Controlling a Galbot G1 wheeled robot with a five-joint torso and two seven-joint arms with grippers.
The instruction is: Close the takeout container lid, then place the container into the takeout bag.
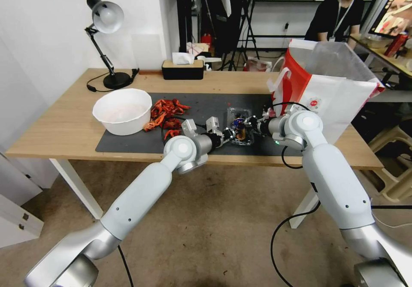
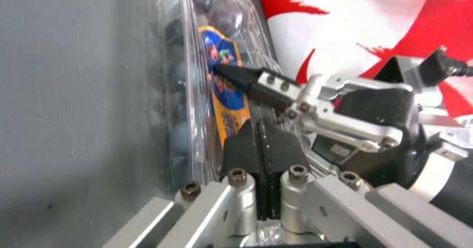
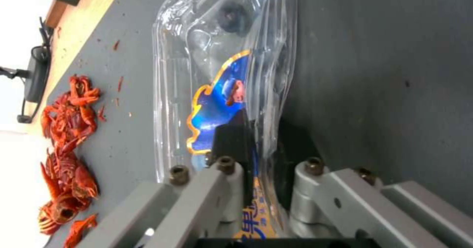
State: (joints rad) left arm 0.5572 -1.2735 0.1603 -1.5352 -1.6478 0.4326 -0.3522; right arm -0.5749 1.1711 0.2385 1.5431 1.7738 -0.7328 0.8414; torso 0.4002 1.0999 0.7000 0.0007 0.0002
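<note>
The takeout container (image 1: 238, 129), a small clear clamshell with dark blueberries, lies on the dark mat between my two grippers. Its lid (image 3: 217, 107), with a blue and orange label, lies down over the tray; whether it is snapped I cannot tell. My right gripper (image 1: 253, 126) (image 3: 261, 144) is shut on the lid's labelled edge, with one of its fingers (image 2: 246, 78) resting across the label. On the opposite side, my left gripper (image 1: 226, 137) (image 2: 259, 129) is shut, its pads pressed together right beside the container (image 2: 192, 104). The takeout bag (image 1: 334, 85) (image 2: 345, 26) stands open just right of the container.
A white bowl (image 1: 122, 111) and a pile of red crayfish (image 1: 168, 115) sit on the mat (image 1: 201, 102) to the left. A desk lamp (image 1: 105, 42) and a tissue box (image 1: 182, 69) stand at the table's back. The table's front edge runs close under my wrists.
</note>
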